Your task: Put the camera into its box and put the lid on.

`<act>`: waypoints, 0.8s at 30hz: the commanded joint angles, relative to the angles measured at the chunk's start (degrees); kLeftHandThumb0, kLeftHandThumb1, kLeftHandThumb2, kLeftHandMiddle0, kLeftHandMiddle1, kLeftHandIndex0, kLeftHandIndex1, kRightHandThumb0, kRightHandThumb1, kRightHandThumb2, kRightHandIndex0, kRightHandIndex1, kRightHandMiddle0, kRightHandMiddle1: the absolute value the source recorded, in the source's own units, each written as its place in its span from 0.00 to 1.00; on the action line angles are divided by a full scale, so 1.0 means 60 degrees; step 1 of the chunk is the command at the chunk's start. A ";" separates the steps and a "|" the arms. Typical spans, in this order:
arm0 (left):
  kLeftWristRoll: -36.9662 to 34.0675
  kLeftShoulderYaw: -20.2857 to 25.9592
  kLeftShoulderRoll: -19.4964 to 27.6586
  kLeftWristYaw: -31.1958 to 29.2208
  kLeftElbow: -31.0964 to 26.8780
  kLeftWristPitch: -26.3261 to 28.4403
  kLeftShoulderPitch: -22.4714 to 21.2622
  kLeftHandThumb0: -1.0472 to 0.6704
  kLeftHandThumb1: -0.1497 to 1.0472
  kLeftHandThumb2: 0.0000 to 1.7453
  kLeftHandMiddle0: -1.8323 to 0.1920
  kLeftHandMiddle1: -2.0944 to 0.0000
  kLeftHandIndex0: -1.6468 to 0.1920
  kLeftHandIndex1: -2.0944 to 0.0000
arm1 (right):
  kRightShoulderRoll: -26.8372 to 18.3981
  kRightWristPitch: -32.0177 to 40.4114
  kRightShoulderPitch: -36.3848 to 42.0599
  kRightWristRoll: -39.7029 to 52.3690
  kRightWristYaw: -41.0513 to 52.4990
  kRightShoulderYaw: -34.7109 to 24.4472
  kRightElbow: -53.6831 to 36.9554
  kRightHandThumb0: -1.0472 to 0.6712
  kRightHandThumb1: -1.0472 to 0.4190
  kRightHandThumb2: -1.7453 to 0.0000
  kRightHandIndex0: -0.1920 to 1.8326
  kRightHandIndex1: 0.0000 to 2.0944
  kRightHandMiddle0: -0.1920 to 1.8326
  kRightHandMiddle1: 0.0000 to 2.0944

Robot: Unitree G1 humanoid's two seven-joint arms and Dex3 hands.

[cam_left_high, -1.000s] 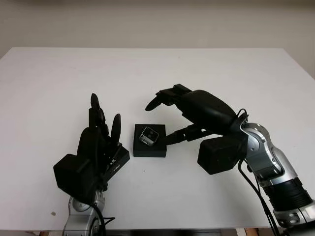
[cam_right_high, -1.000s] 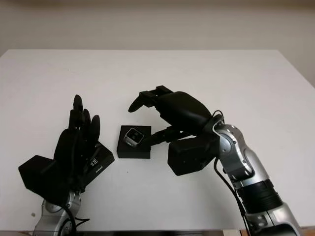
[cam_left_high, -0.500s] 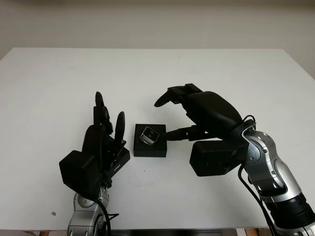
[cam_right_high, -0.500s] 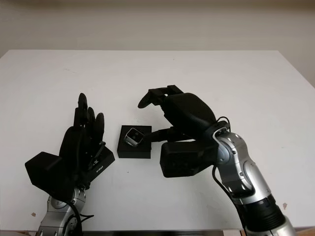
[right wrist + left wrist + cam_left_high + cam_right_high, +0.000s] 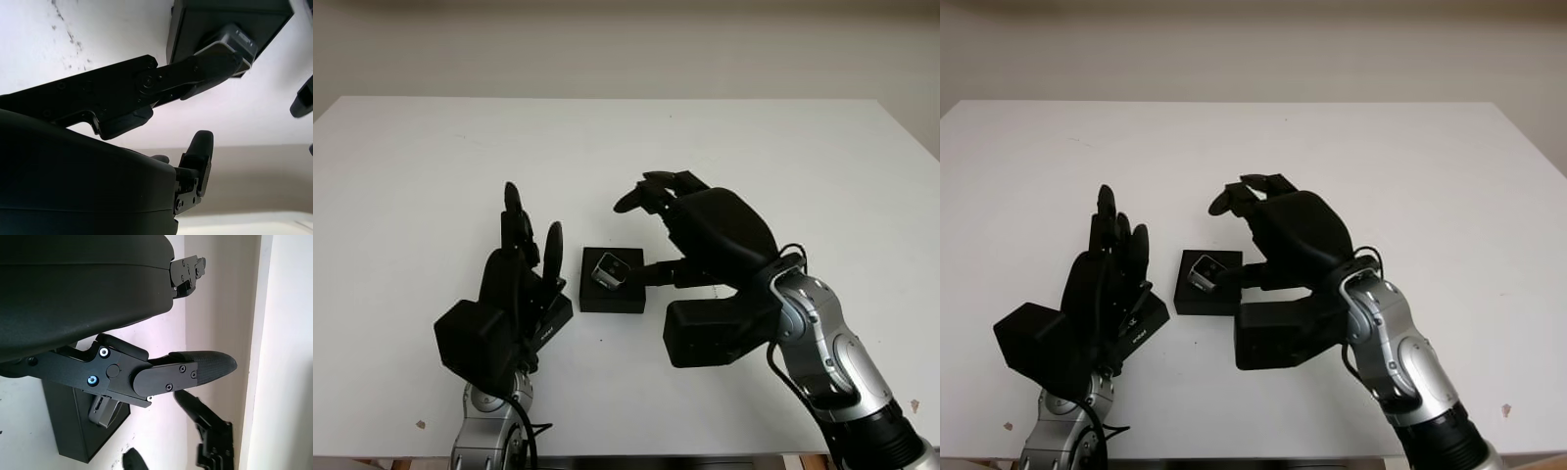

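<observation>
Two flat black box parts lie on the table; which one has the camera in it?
The box in the middle, by the right hand, holds the silver camera. The lid lies under the left hand, with no camera on it.

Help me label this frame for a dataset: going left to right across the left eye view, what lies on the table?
left hand over the lid → box with the camera in it → right hand, one of its fingers reaching to the box.
</observation>
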 commanded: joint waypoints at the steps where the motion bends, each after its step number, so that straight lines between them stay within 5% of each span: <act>1: -0.0031 -0.0055 -0.0121 0.0033 0.0207 -0.0011 0.0073 0.22 1.00 0.30 1.00 1.00 1.00 1.00 | 0.0149 0.0230 0.0080 0.0121 0.0250 0.0050 -0.0351 0.13 0.00 0.92 0.13 0.16 0.10 0.44; 24: -0.0035 -0.0100 -0.0154 0.0033 0.0432 -0.0233 0.0228 0.22 1.00 0.29 1.00 0.99 1.00 1.00 | 0.0788 0.0713 0.0048 -0.0239 -0.0406 0.0774 0.0985 0.18 0.00 0.95 0.15 0.09 0.13 0.39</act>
